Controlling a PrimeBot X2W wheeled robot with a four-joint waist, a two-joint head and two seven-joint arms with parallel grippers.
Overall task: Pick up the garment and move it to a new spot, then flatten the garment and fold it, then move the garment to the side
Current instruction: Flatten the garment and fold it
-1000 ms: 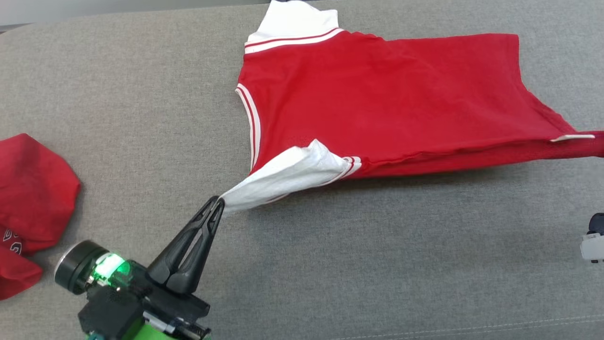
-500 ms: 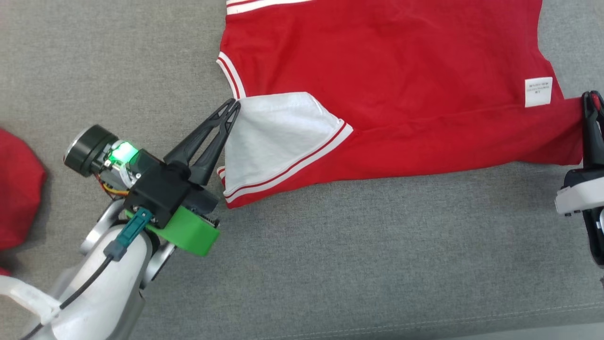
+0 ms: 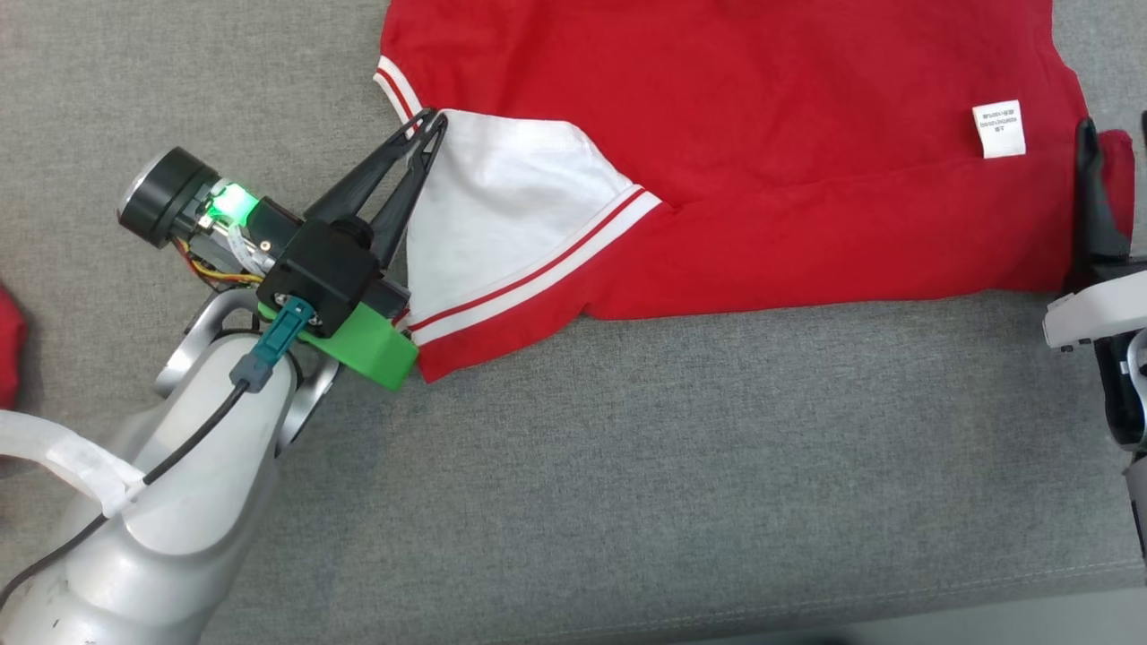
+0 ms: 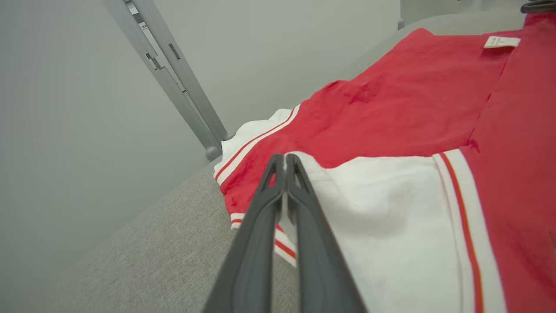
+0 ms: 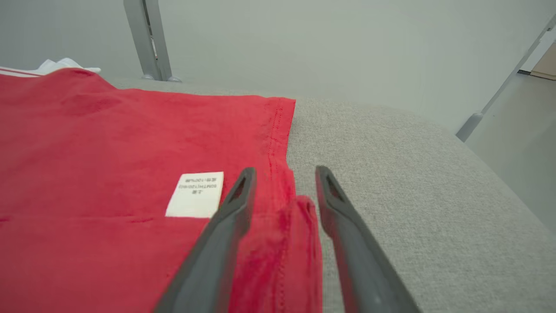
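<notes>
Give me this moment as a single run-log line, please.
garment: spread on grey surface | left gripper: shut on white sleeve | right gripper: open, astride hem corner

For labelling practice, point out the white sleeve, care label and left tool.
white sleeve (image 3: 502,206), head view, its middle.
care label (image 3: 998,128), head view, its centre.
left tool (image 3: 434,116), head view, between fingertips.

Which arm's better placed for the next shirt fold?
Left, probably: the left claw is shut on the white sleeve and can pull at once; the right claw stands open astride the shirt hem, gripping nothing.
</notes>
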